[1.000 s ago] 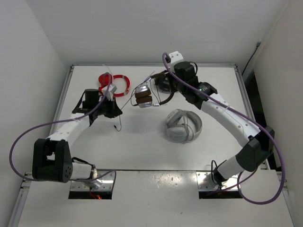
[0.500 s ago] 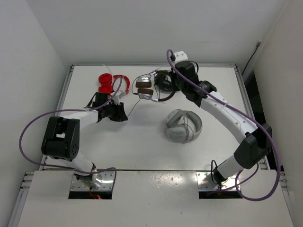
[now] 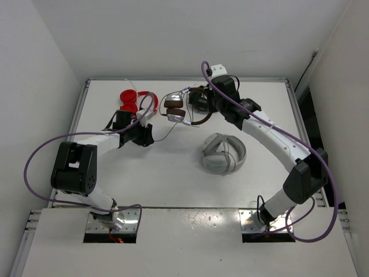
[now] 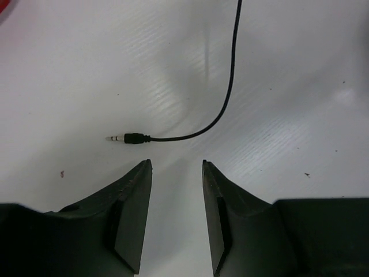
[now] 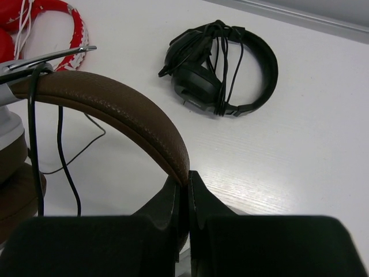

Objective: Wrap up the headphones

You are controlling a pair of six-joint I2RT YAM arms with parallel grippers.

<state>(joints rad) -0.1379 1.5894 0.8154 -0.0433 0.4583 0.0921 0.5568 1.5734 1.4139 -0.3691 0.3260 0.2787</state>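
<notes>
Light overall, stiff and grippy along the padded brown headband (image 5: 115,98) of the headphones (image 3: 176,111), limp, thin and quick to slip along the black cable (image 4: 229,81); best pinched at the headband for the body and just behind the plug (image 4: 134,138) for the cord. Held, seemingly raised, over the far middle of the table (image 3: 173,173) by the right gripper (image 5: 188,176), clamped hard on the headband. Flat on the table just ahead of the half-spread, empty left gripper (image 4: 176,167), slightly left of its gap: the plug, cable curving away beyond.
</notes>
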